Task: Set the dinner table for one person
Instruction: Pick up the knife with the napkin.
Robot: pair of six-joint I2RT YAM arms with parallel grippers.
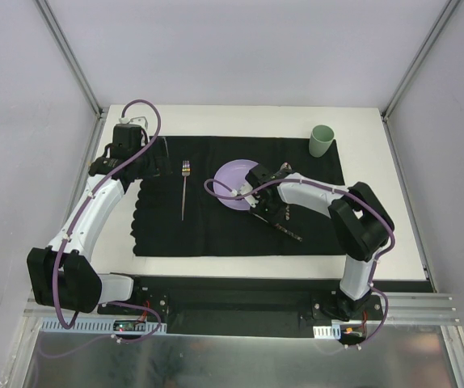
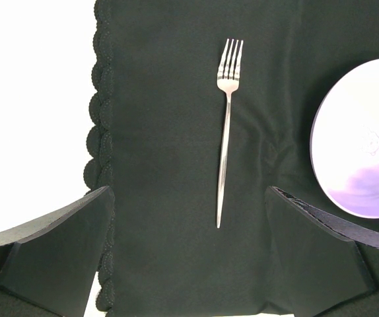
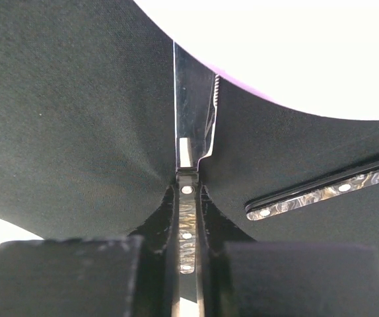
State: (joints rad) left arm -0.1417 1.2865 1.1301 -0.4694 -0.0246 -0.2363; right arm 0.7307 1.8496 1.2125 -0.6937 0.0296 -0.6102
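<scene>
I have right gripper (image 3: 187,205) clamped on knife (image 3: 193,99) handle; blade runs straight ahead to plate (image 3: 275,53) rim. Left gripper (image 2: 188,198) open over fork (image 2: 225,132).

Left fingers (image 2: 57,254) wide apart, right fingers (image 3: 64,277) clamped tight together.

On the dinner table (image 1: 373,166), mat (image 1: 159,230) lies open between fork (image 1: 184,190) and plate (image 1: 229,179); cup (image 1: 321,141) guards far-right corner.

Mat (image 1: 167,234) on tabletop (image 1: 240,117). Fork (image 1: 184,190) left of plate (image 1: 232,182), both on mat. Cup (image 1: 322,141) at mat's far right corner. Knife (image 3: 193,112) just right of plate.
</scene>
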